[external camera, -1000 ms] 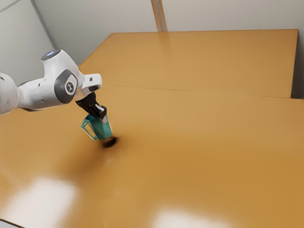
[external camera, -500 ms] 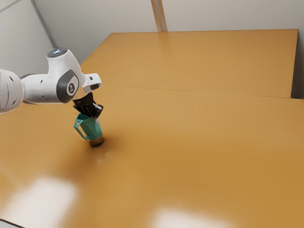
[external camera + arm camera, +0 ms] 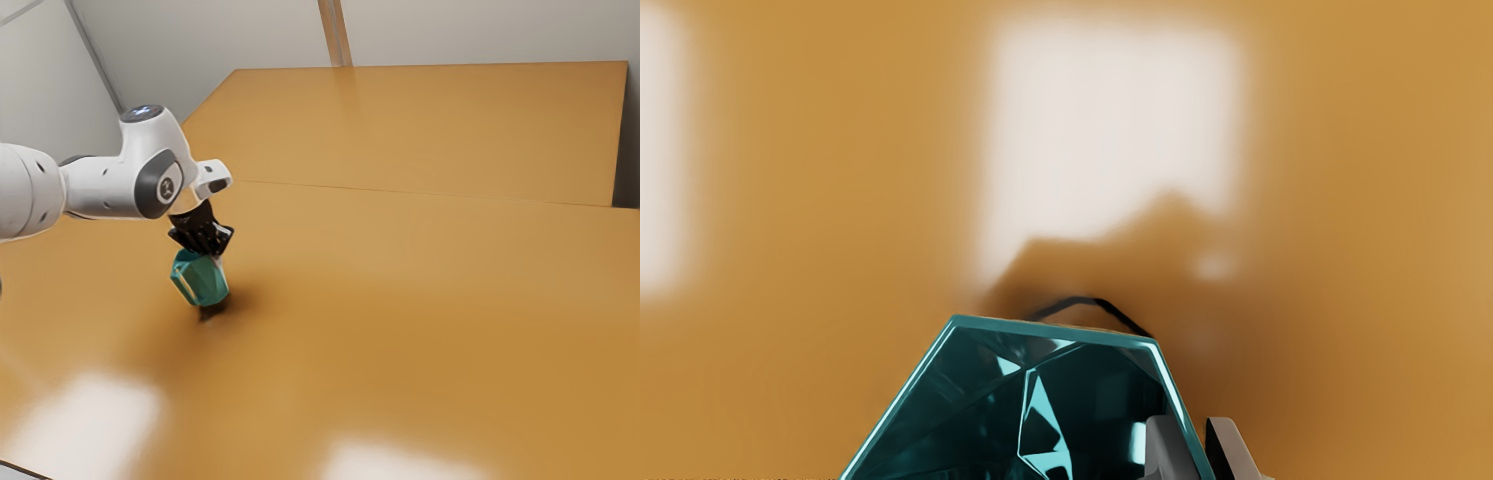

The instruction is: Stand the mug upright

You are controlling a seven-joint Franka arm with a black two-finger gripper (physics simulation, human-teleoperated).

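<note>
Item: one teal mug (image 3: 205, 283), faceted, mouth uppermost, body leaning slightly; found directly below my claw (image 3: 214, 255), over the near part of the table, toward the exterior view's left. Handle (image 3: 181, 281): one, angular, on the side facing the exterior view's left. Base: dark patch (image 3: 212, 313) just beneath; whether it touches the wood, I cannot tell. Claw, black, two-fingered: clamped on the mug's wall, one grey finger (image 3: 1165, 443) inside the rim (image 3: 1053, 327), its fellow (image 3: 1230, 443) outside, the wall between them. Arm (image 3: 110, 188): mine, white with grey joint covers, entering from the exterior view's left, bent down at the wrist. Table (image 3: 420, 300): orange-brown wood, glossy, a thin seam (image 3: 360, 188) running across. Glare (image 3: 1113, 120): pale, soft-edged patches on the wood, one cut into by a shadow (image 3: 1106, 267) beside the mug. Wall (image 3: 230, 35): light grey, with one upright wooden strip (image 3: 335, 35) behind the table.
</note>
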